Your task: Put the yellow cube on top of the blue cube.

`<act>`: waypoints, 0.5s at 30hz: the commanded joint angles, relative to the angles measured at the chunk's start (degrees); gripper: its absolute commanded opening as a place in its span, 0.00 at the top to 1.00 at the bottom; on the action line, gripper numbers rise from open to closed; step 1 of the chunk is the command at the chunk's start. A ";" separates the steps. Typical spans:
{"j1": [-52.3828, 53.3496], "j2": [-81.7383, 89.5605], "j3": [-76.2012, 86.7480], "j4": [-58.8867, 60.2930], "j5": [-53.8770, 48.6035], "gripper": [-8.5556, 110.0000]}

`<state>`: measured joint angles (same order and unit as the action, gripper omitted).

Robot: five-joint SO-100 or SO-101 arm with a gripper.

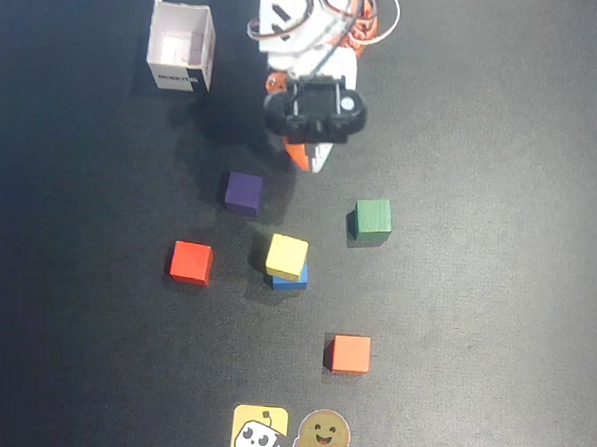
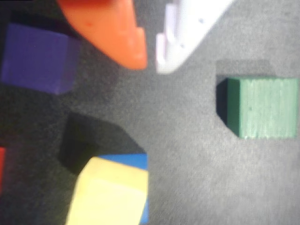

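Note:
The yellow cube (image 1: 287,254) rests on top of the blue cube (image 1: 294,279), slightly skewed, so only a strip of blue shows under it. In the wrist view the yellow cube (image 2: 108,197) sits at the bottom with a blue cube (image 2: 133,161) edge behind it. My gripper (image 1: 310,162) hangs well above and behind the stack, apart from it. In the wrist view the gripper (image 2: 151,63) has its orange finger and white finger almost touching, with nothing between them.
A purple cube (image 1: 243,193) lies left of the gripper and a green cube (image 1: 372,218) lies to the right. Further off are a red cube (image 1: 191,262), an orange cube (image 1: 350,353), a white open box (image 1: 181,45) and two stickers (image 1: 260,431) at the front edge.

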<state>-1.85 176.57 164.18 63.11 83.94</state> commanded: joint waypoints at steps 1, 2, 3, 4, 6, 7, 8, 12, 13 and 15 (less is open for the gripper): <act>0.00 0.62 0.44 -1.76 -0.79 0.92; 0.00 0.62 0.44 -1.76 -0.79 0.92; 0.00 0.62 0.44 -1.76 -1.05 0.92; 0.00 0.62 0.44 -1.58 -1.23 0.92; 0.00 0.62 0.44 -0.97 -1.58 0.92; 0.00 0.62 0.44 -0.53 -1.67 0.92; 0.00 0.62 0.44 0.18 -2.20 0.92; 0.18 0.62 0.44 4.48 -2.46 0.92; 0.18 0.62 0.44 5.71 -2.46 0.92; 0.00 0.62 0.44 7.47 -2.46 0.92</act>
<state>-1.85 176.57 164.88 68.73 81.91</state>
